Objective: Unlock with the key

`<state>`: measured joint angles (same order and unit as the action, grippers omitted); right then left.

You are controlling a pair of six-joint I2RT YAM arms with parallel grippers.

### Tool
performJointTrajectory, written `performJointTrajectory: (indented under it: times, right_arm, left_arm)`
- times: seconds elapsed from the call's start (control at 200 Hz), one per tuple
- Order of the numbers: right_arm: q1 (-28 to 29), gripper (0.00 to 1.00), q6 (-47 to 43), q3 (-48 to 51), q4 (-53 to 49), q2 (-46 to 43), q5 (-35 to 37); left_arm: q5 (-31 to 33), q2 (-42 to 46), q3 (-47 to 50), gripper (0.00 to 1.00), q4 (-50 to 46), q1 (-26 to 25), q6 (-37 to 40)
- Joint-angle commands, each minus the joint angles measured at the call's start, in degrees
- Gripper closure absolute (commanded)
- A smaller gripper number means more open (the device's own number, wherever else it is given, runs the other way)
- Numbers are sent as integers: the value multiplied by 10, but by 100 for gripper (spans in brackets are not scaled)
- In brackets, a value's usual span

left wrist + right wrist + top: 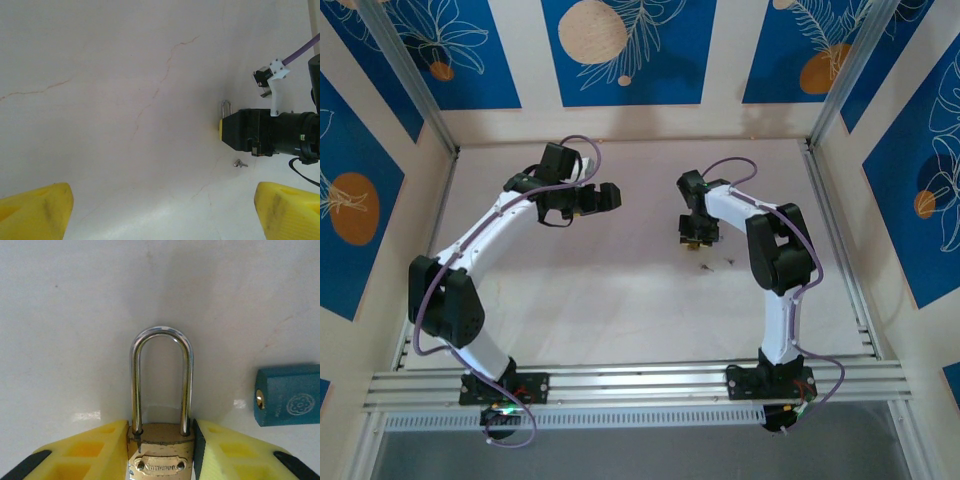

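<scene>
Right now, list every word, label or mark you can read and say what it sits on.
On the brass padlock: raised nameplate lettering, too blurred to read.
On the teal block: a round flower-like emblem, no legible letters.
No other legible text.

A: The padlock (160,446)?
B: Lower body cut off at the bottom edge, sides hidden by the fingers of the right end effector (160,430).
A: And the key (240,163)?
B: Too tiny to make out its teeth.

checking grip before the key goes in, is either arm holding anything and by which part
The right jaws clamp the padlock by its brass body, shackle free. The left jaws stand open, holding nothing.
</scene>
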<state>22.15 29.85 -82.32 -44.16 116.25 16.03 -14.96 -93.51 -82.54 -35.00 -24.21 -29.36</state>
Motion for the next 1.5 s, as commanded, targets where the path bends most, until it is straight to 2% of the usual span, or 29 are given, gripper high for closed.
performJointTrajectory:
  times: [0.0, 0.195, 0.53, 0.68, 1.021, 1.161, 1.381, 1.496]
  right_arm:
    - [20, 62, -13, 11, 13, -21, -19]
    - [72, 62, -21, -14, 11, -22, -9]
    - [260, 62, -48, -112, -19, 40, 29]
    - [311, 61, -60, -147, -34, 71, 41]
    - [314, 61, -90, -167, -23, 105, -3]
    - [311, 57, -97, -170, -31, 110, -12]
    - [309, 43, -95, -151, -34, 91, -9]
    - [308, 41, -95, -132, -32, 75, -3]
  left_arm:
    - [10, 23, -7, 7, -7, 8, 18]
    - [19, 39, -6, 6, -5, 43, 18]
    - [35, 66, 7, 5, 7, 140, 10]
    - [27, 67, 14, 5, 16, 158, 2]
    - [38, 51, 15, 5, 12, 162, 6]
    - [33, 48, 14, 5, 13, 163, 4]
    - [27, 42, 16, 5, 16, 165, 2]
    - [23, 38, 15, 5, 16, 166, 0]
